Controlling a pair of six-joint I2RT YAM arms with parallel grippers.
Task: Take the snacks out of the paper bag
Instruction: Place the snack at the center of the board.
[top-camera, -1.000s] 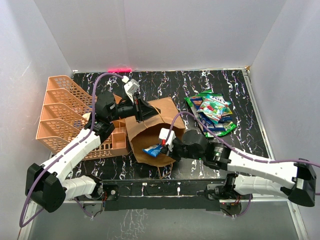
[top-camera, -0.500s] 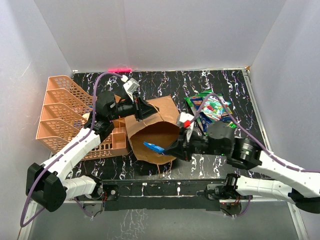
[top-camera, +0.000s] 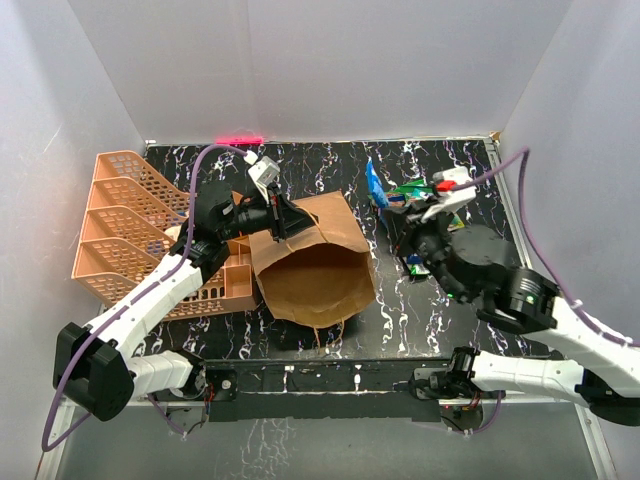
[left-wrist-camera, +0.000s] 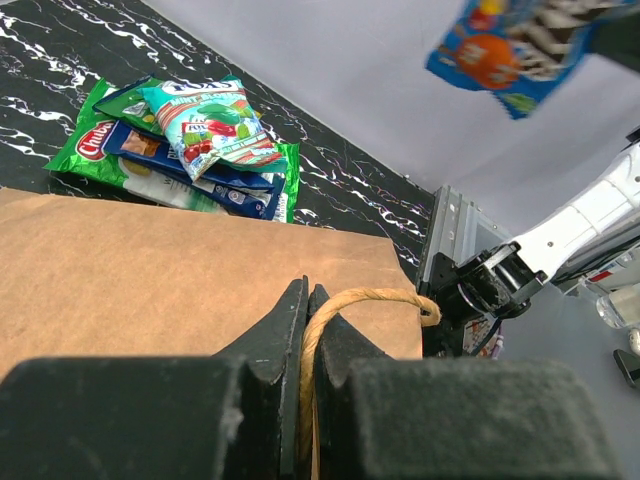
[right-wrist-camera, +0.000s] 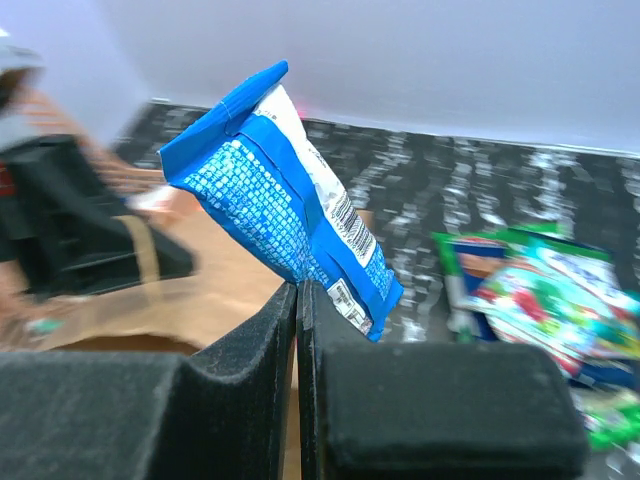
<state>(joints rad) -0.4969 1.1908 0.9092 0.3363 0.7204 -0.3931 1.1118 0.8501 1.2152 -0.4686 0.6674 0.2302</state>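
The brown paper bag (top-camera: 312, 268) lies on its side mid-table, its mouth toward the near edge. My left gripper (top-camera: 286, 222) is shut on the bag's twisted paper handle (left-wrist-camera: 372, 294) at the bag's top edge (left-wrist-camera: 150, 250). My right gripper (top-camera: 388, 203) is shut on the lower corner of a blue snack packet (right-wrist-camera: 285, 195) and holds it in the air (top-camera: 375, 184), right of the bag and above the table. The packet also shows high up in the left wrist view (left-wrist-camera: 515, 45). A pile of green and blue snack packets (left-wrist-camera: 190, 135) lies on the table at the right, partly hidden behind my right arm (top-camera: 445, 205).
An orange plastic lattice organizer (top-camera: 125, 225) stands at the left, touching the bag's left side. White walls close in the back and both sides. The table is black with white marbling (top-camera: 320, 165).
My right gripper has drawn the blue packet out of the bag's mouth, lifted it and swung it right and back toward the pile. My left gripper has kept hold of the handle.
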